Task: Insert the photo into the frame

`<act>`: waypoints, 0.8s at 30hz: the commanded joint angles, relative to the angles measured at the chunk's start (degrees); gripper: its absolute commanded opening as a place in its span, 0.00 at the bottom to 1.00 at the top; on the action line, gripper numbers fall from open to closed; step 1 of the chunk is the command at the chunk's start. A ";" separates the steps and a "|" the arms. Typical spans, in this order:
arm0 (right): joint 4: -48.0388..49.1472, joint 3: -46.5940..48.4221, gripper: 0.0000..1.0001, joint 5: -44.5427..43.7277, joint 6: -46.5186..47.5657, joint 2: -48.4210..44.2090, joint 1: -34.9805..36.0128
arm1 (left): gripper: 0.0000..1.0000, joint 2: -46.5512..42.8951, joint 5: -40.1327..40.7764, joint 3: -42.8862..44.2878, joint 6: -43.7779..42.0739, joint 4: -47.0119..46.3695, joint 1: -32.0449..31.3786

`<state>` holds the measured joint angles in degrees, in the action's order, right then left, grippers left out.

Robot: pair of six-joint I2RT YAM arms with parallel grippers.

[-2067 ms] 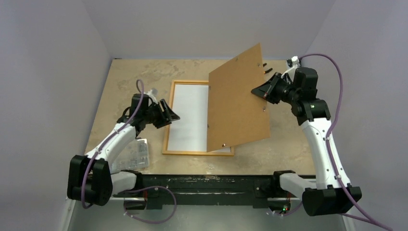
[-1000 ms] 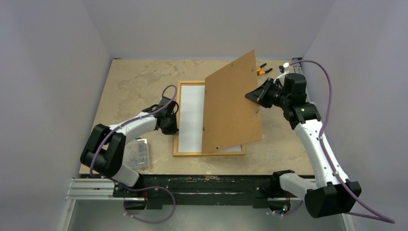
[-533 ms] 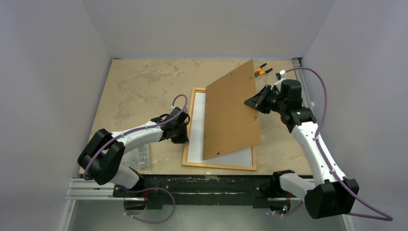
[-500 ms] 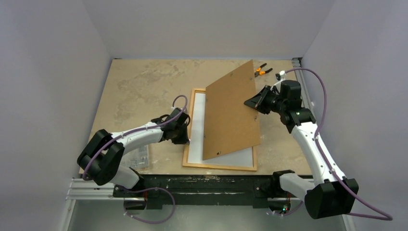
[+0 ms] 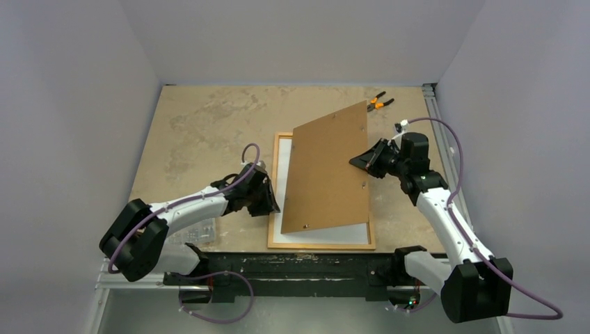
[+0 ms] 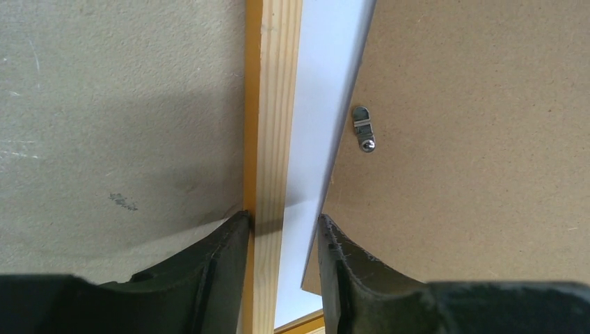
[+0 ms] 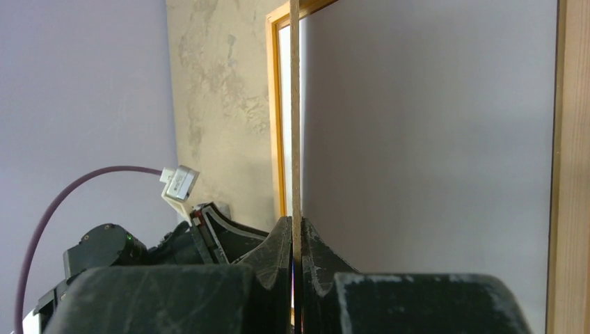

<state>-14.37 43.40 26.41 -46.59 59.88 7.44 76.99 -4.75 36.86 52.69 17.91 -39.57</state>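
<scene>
Brown, thin backing board (image 5: 327, 174) tilts over the pale wooden frame (image 5: 320, 245), clenched edgewise by the right gripper (image 7: 297, 243); left gripper (image 6: 282, 226) straddles the frame's rail, released.

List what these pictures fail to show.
- Top view: the tilted brown backing board hides most of the white sheet inside the orange-bordered wooden frame.
- Top view: the left arm covers part of a clear plastic item.
- Every view: the sheet's underside faces the table.
</scene>
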 commanded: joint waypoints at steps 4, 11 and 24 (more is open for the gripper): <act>2.87 0.49 0.00 4.98 -3.96 -2.56 0.11 | 0.49 -1.36 -1.45 -0.65 1.77 -4.50 -0.28; 0.18 5.01 0.00 8.14 -3.13 -0.68 0.07 | 0.62 -3.79 -1.84 -1.36 0.70 -3.75 1.57; -4.90 9.00 0.00 11.26 0.27 3.20 0.12 | 0.48 -3.80 -6.14 -4.43 -3.05 -5.75 9.70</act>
<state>-19.70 49.28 34.48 -47.86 62.46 7.46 72.20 -9.04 32.27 52.31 14.50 -31.03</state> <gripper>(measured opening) 0.008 0.500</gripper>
